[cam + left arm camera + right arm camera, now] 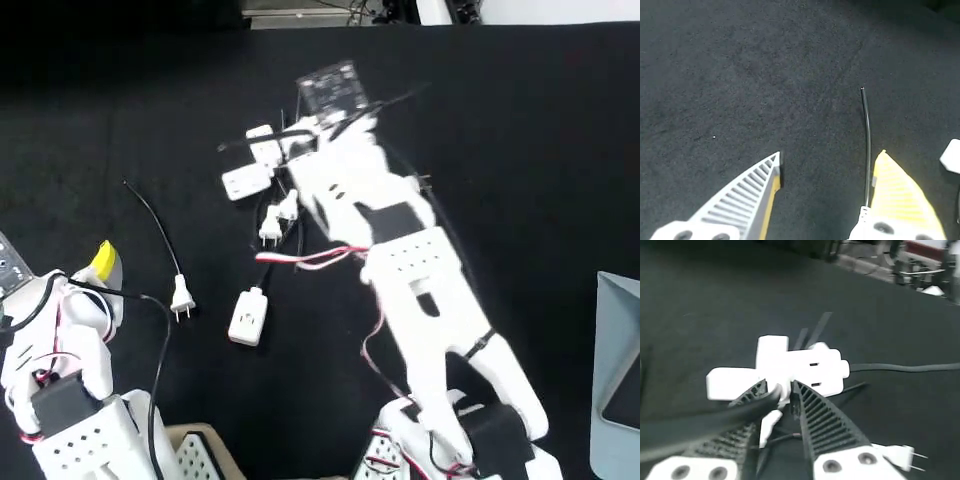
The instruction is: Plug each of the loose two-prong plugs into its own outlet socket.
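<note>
Firstly, no writing can be read: the marks on the small dark circuit board (335, 88) at the far end of the right arm are too small to make out.

On the black cloth table (520, 120), a white two-prong plug on a thin black cable (182, 297) lies loose near the left arm. Its long axis runs from far to near, its prongs point toward the arms' bases, and its cable curves away to the far side. Just beside it, not touching, lies a white single outlet socket (247, 316) with its slots up and its long axis almost parallel to that plug.

Two more white plugs (270, 230) lie close together beside the right arm, their prongs also toward the bases. Beyond them sits a cluster of white outlet sockets (247, 180), lying at different angles and touching each other.

The right gripper (785, 389) is at this cluster. Its black ribbed jaws are drawn almost together, with the tips in the air above a socket whose two slots face the wrist camera. Whether they pinch anything cannot be told.

The left gripper (831, 162) hovers over bare cloth with its jaws wide apart, one yellow finger (897, 190) and one white finger (747, 195), holding nothing. The free end of the thin black cable lies beyond the tips, nearer the yellow one.
</note>
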